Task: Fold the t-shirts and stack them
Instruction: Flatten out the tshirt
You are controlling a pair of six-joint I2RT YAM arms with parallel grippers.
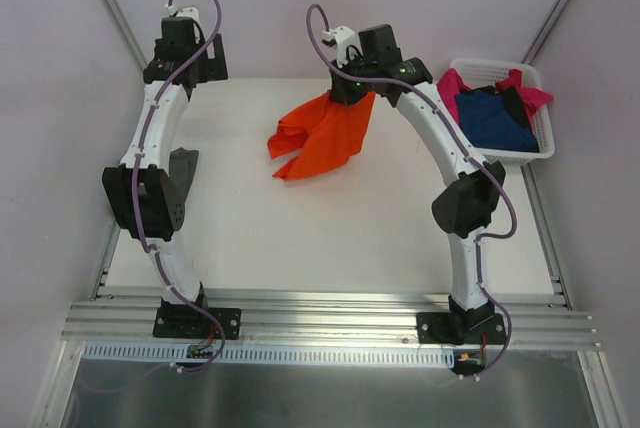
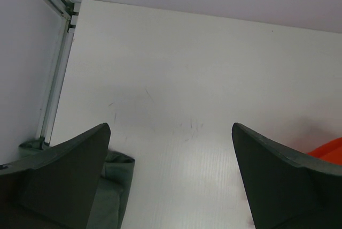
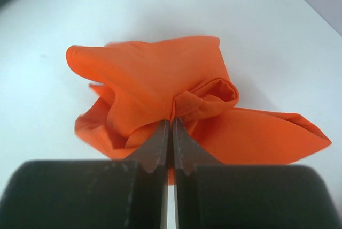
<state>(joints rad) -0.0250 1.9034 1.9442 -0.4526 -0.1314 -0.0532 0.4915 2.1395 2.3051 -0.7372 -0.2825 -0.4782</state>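
Observation:
My right gripper point(image 1: 350, 93) is shut on a bunched fold of the orange t-shirt point(image 1: 322, 133) and holds it up above the back middle of the table; in the right wrist view the cloth point(image 3: 160, 87) hangs crumpled from the pinched fingertips point(image 3: 172, 124). My left gripper point(image 2: 171, 149) is open and empty at the far left of the table. The grey-green t-shirt point(image 1: 183, 163) lies folded at the left, beside my left arm; its edge shows in the left wrist view point(image 2: 115, 186). The magenta t-shirt point(image 1: 455, 83) and navy t-shirt point(image 1: 495, 118) lie in the white basket point(image 1: 545, 133).
The basket stands at the back right corner of the white table point(image 1: 300, 238). Aluminium rails run along the table's left side point(image 2: 53, 90) and front edge point(image 1: 330, 323). Pale walls close in behind.

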